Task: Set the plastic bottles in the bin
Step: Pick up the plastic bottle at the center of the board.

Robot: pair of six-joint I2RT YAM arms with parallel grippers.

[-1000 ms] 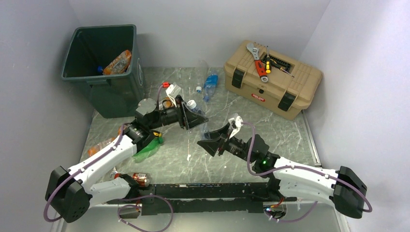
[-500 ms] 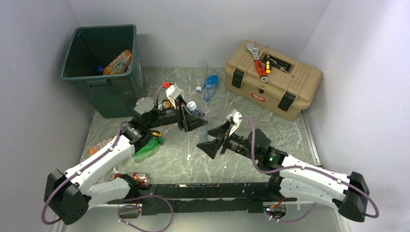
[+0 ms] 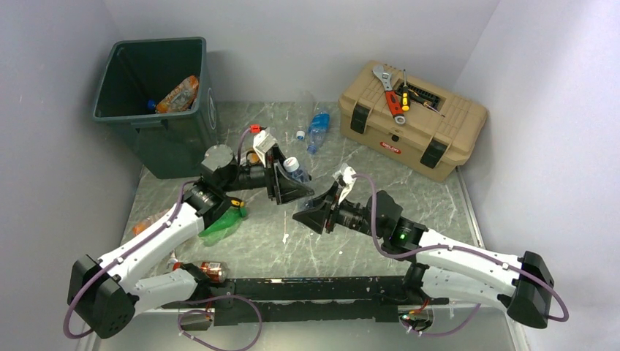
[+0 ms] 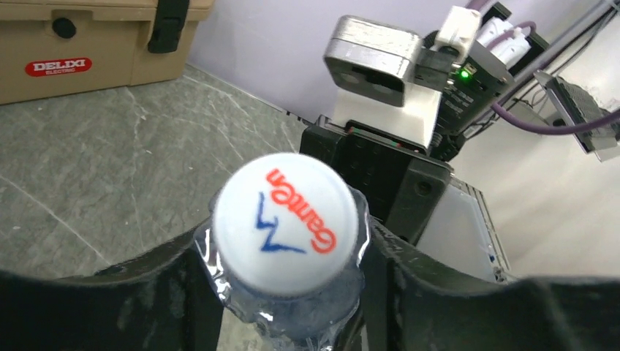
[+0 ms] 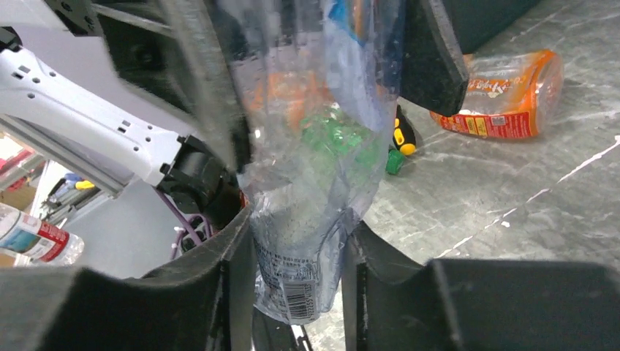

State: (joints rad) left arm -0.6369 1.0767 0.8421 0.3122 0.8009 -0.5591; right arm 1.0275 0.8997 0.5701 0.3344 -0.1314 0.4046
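Note:
A crumpled clear plastic bottle point(image 3: 301, 187) with a white cap point(image 4: 285, 223) hangs over the middle of the table between both arms. My left gripper point(image 3: 287, 181) is opening around it just under the cap. My right gripper point(image 5: 298, 278) is shut on its labelled lower end point(image 5: 307, 219), a finger pressed to each side. The dark green bin point(image 3: 150, 119) stands at the far left with an orange bottle point(image 3: 179, 93) inside. On the table lie a blue-labelled bottle point(image 3: 317, 126), a green bottle point(image 3: 225, 225) and an orange bottle point(image 5: 504, 95).
A tan toolbox point(image 3: 409, 131) with a wrench and screwdrivers on its lid sits at the far right. Another small bottle point(image 3: 210, 270) lies by the left arm's base. Grey walls close in on both sides of the table.
My right gripper closed on the lower end of the clear bottle. The left gripper began to open and shifted slightly back.

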